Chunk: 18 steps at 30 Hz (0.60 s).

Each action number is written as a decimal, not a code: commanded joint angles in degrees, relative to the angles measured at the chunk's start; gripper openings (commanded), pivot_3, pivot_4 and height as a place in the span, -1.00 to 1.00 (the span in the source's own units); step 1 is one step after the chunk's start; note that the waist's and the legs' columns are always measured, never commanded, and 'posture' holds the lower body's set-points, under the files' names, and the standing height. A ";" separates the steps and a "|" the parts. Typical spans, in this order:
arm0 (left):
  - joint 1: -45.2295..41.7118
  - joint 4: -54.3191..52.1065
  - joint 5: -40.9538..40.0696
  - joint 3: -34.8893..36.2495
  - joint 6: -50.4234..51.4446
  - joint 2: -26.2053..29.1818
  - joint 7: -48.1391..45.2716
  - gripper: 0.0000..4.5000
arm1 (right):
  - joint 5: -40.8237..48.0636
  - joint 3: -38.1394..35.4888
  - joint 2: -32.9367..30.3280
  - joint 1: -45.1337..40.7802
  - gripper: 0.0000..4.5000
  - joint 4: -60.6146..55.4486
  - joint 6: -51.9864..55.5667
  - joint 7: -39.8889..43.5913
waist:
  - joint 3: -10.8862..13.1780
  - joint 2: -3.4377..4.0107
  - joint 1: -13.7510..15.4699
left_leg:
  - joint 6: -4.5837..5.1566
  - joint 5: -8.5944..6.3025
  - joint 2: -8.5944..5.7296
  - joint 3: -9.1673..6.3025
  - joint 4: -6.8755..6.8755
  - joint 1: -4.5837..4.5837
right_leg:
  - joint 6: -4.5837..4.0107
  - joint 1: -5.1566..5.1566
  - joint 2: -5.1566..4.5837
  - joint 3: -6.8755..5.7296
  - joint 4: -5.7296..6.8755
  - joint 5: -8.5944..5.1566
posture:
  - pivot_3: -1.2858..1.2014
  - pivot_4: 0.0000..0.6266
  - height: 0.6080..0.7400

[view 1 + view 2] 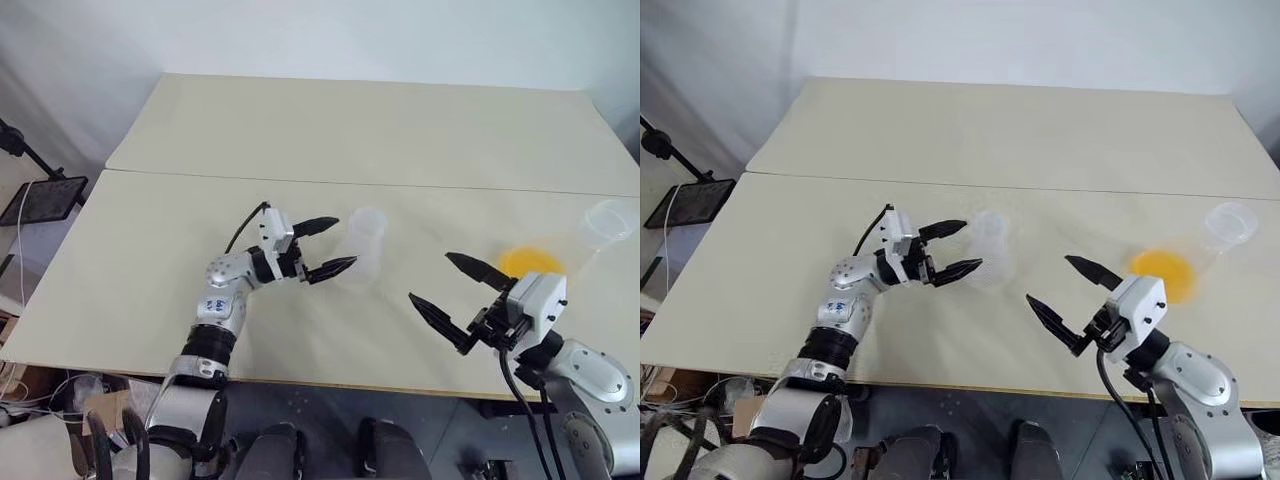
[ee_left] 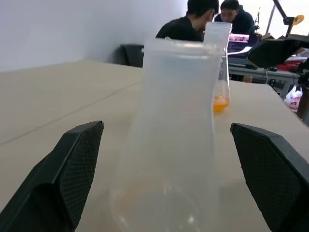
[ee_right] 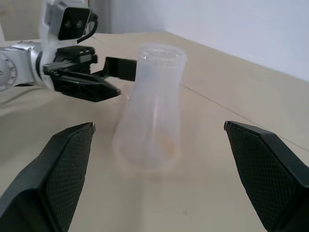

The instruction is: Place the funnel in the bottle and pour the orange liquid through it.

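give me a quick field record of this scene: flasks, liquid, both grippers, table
bottle: clear conical flask, upright on the table, no funnel seen in its neck
orange liquid: in the bottom of the round-bellied flask, at the robot's right
left gripper: open, fingertips just short of the bottle, not gripping it
right gripper: open, holding nothing, between the two flasks
table: pale beige, two tops joined by a seam
background: two seated people beyond the table in the left wrist view
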 commanded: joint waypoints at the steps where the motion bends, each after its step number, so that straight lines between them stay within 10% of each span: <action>1: 3.06 -8.93 -3.07 1.77 2.77 2.57 0.12 0.99 | 0.57 -0.93 -0.04 0.01 1.00 -0.49 -1.07 0.45 | 0.00 0.00 -0.08 | 0.00 0.00 0.00 -0.01 0.00 0.00 | 0.00 0.00 0.00 0.00 0.01 0.00 | 0.03 -0.52 1.00; 18: 43.04 -32.09 -10.34 31.11 10.72 20.94 11.16 0.99 | 8.00 -0.04 -5.07 -7.54 1.00 4.53 2.59 11.81 | -0.01 0.03 -0.05 | -0.16 -0.10 0.21 -0.14 -0.07 0.07 | -0.09 0.05 -0.28 0.40 -0.20 -0.04 | 0.03 -0.52 1.00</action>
